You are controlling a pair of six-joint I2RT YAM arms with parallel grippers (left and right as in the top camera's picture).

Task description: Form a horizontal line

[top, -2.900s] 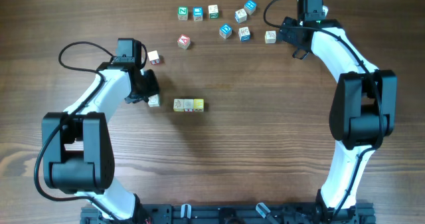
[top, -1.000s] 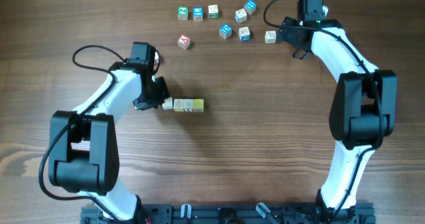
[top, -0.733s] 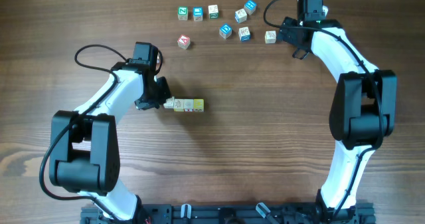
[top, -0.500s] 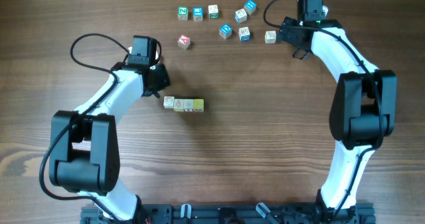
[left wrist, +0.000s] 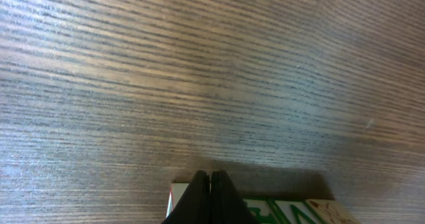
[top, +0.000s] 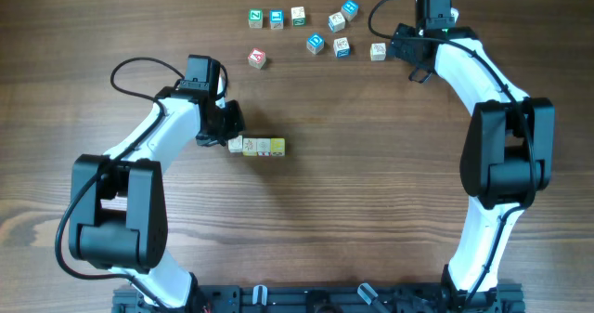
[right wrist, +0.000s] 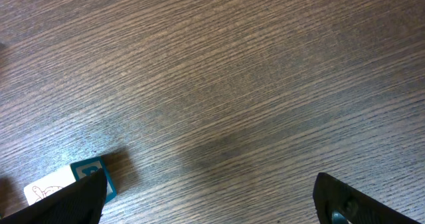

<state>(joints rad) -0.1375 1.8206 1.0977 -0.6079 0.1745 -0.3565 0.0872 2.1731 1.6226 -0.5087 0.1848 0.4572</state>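
Observation:
The horizontal line (top: 257,147) is a short row of several cream and yellow cubes left of the table's middle. My left gripper (top: 231,130) is shut and holds nothing. It hangs just above the row's left end. In the left wrist view the shut fingertips (left wrist: 210,197) cover part of the end cube (left wrist: 178,196), and green-lettered cube faces (left wrist: 279,211) run off to the right. My right gripper (top: 406,56) stands open at the back right, beside a loose cream cube (top: 378,50). Nothing lies between its fingers (right wrist: 209,207).
Loose cubes lie scattered along the far edge: green (top: 257,18), blue (top: 277,19), white (top: 298,16) and more around (top: 336,21). A red-marked cube (top: 257,58) sits apart from them. The right wrist view shows a blue cube (right wrist: 89,174) by the left finger.
The left gripper carried a cube to the row's left end and let go. It drew back, closed its fingers, and has come back over that end. The right arm stayed still.

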